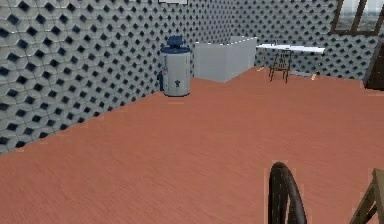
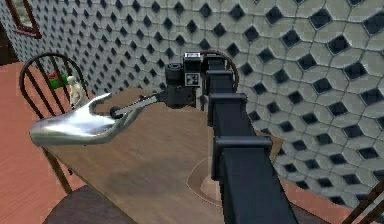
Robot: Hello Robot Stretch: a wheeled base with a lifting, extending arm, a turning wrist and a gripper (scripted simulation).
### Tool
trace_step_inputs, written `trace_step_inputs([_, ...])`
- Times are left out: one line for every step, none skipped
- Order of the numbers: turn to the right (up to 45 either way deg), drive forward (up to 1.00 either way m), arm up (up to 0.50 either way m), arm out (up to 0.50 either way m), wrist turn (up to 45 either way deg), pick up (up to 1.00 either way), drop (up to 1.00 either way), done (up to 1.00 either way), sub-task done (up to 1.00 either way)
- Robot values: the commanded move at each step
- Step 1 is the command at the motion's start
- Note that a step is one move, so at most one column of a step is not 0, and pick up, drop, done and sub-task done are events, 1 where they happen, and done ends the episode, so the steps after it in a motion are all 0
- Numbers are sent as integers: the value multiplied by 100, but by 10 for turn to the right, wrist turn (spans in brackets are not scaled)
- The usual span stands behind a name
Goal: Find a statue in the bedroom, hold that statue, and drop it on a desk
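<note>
Showing at middle left of the arm side view: one statue [image 2: 75, 130], glossy silver, abstract curved body with a forked right end, against the wooden table [image 2: 150, 170]. Hand [image 2: 135, 108] at that fork; whether it holds the statue cannot be told.

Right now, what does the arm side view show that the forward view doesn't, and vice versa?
Arm side view: the arm, the claw at a silvery statue by a wooden table; I cannot tell whether it is held. Forward view: a blue-and-white cylinder, a white box, a white table. Both: patterned wall, reddish floor, a dark round-backed chair.
</note>
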Motion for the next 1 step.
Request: trace_step_inputs([0, 0, 0, 0, -450, 0, 0, 0, 0])
